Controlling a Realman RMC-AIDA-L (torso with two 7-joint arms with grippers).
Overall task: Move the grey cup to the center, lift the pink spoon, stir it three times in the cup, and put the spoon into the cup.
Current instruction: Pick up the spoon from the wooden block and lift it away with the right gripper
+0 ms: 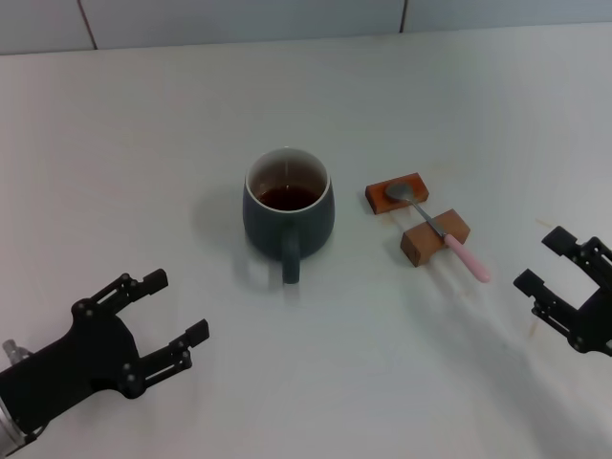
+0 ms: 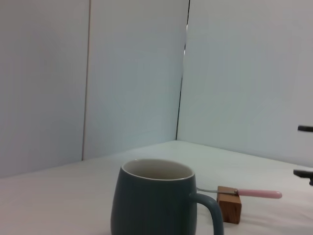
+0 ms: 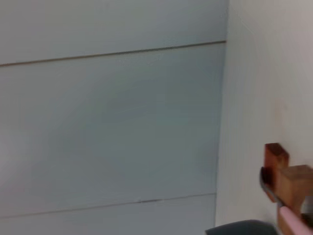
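On the white worktop [image 1: 143, 143] the cup [image 1: 288, 212] is sitting near the middle of the head view, between the two arms, so the first step is looking done or close to it — nothing is holding the cup now. Just to its right the spoon [image 1: 439, 230] is lying across two small wooden blocks [image 1: 396, 192], its bowl resting on the farther block and its handle running over the nearer one [image 1: 435, 237] and sticking out past it, clear of the worktop. That is suggesting the lift, the three stirs and the drop into the cup are all still waiting. The left gripper [image 1: 163, 323] is hanging low at the near left with its jaws spread and nothing between them; the right gripper [image 1: 556, 266] is hovering at the near right, near the handle's tip but apart from it, jaws likewise parted and bare. The cup is looking like glazed ceramic: a rounded, dark blue-grey body, a white inside, a pale rim and one loop handle pointing toward the robot, with dark reddish-brown liquid sitting well below the rim. The spoon is slim — a dull grey metal bowl and neck giving way to a smooth pale pink handle. The blocks are showing warm brown wood with square edges, and the worktop is reading as a plain matte surface meeting a pale panelled wall.
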